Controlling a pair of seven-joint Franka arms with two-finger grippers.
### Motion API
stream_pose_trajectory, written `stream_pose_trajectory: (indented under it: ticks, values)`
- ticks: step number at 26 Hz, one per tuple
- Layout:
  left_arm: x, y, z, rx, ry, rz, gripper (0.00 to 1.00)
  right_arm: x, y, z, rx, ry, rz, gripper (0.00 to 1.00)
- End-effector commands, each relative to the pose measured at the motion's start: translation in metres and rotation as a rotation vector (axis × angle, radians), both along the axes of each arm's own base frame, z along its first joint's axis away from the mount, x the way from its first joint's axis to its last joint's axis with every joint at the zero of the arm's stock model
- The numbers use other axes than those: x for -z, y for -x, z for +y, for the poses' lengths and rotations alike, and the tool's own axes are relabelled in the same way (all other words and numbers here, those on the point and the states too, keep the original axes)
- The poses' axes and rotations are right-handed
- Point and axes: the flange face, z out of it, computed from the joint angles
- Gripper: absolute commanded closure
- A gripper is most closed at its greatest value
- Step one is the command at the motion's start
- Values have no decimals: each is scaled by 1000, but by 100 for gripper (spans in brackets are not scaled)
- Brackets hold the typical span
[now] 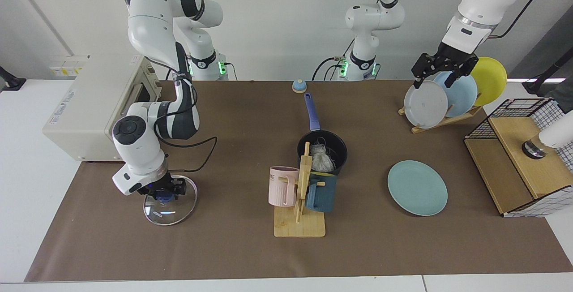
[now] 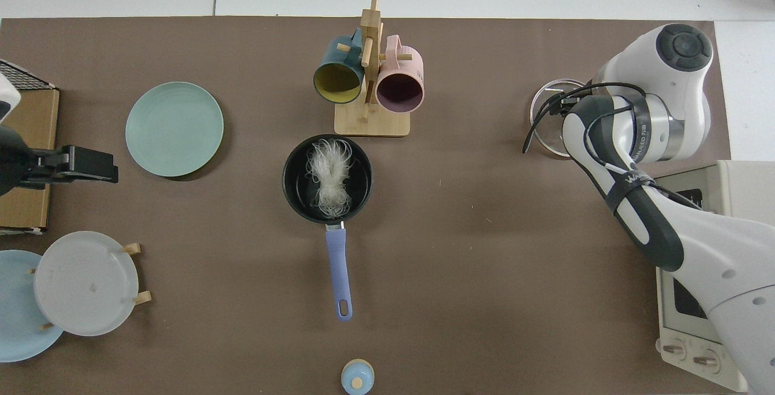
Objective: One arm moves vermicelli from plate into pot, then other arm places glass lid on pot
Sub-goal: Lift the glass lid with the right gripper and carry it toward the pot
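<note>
Your right end effector [image 1: 164,191] sits on the glass lid [image 1: 170,202], grip unclear; pot [image 1: 322,148] lies well toward table centre, left end effector [image 1: 444,69] open, parked.

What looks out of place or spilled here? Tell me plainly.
Nothing stands out. The vermicelli lies wholly inside the pot, and the teal plate is bare. The glass lid lies flat on the table with the right gripper at its knob. The left gripper hangs open above the plate rack.
</note>
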Motion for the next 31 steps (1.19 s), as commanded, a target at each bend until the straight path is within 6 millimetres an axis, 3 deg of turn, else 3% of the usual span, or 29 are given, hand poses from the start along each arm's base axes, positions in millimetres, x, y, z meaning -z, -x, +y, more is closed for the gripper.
stream_pose_trajectory:
  ticks: [1, 2, 5, 9, 12, 14, 18, 21, 23, 27, 31]
  values:
    - [-5, 0, 8, -13, -18, 29, 0, -13, 5, 6, -34, -16, -16, 95]
    - [-6, 2, 9, -15, -19, 30, 0, -17, 5, 7, -36, -16, -22, 100]
    - [-8, 3, 8, -13, -19, 27, 0, -42, 1, 18, -53, -14, -49, 100]
    - [-8, 4, 6, -10, -17, 27, 0, -81, 4, 56, -89, -18, -47, 100]
    - [-8, 4, 5, -8, -17, 27, 0, -116, 17, 87, -104, -1, 4, 100]
    - [-8, 4, 6, -10, -17, 27, 0, -150, 28, 99, -101, 6, 25, 100]
    - [-8, 4, 6, -10, -17, 27, 0, -196, 60, 124, -76, 40, 52, 100]
    - [-8, 4, 6, -10, -17, 27, 0, -214, 85, 146, -47, 55, 104, 100]
    - [-8, 4, 6, -10, -17, 27, 0, -226, 102, 175, -33, 93, 108, 100]
    - [-8, 4, 6, -10, -17, 27, 0, -234, 124, 232, -19, 137, 77, 100]
    - [-8, 4, 6, -10, -17, 27, 0, -234, 134, 265, -28, 150, 55, 100]
